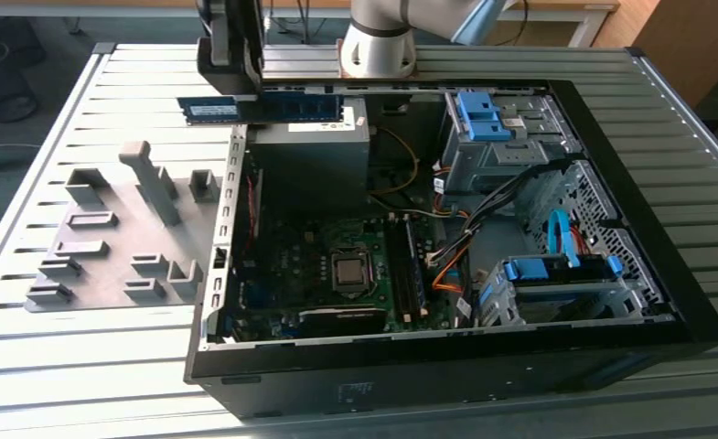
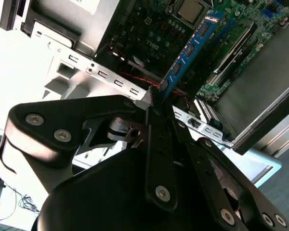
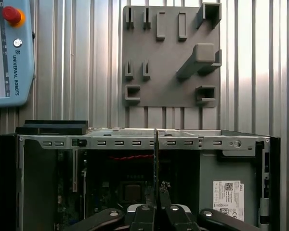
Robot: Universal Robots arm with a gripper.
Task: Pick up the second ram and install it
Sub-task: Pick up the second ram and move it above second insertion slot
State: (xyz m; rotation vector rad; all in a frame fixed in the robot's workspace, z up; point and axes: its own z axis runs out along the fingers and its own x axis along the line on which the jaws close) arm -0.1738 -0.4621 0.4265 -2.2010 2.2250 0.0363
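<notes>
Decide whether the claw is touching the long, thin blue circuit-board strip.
Touching. In the second wrist view the claw clamps the long blue circuit-board strip.

The long, thin blue circuit-board strip [image 1: 288,106] is hanging in the air, clamped between the fingertips of the pincer [image 1: 244,93]. It is lying level and standing on its long edge directly under the pincer, reaching out past the fingers on both sides. A pale label [image 1: 209,111] is showing on the shorter end. In the second wrist view the strip [image 2: 188,53] is running away from the pincer [image 2: 156,96], showing its row of dark chips [image 2: 196,34].
</notes>
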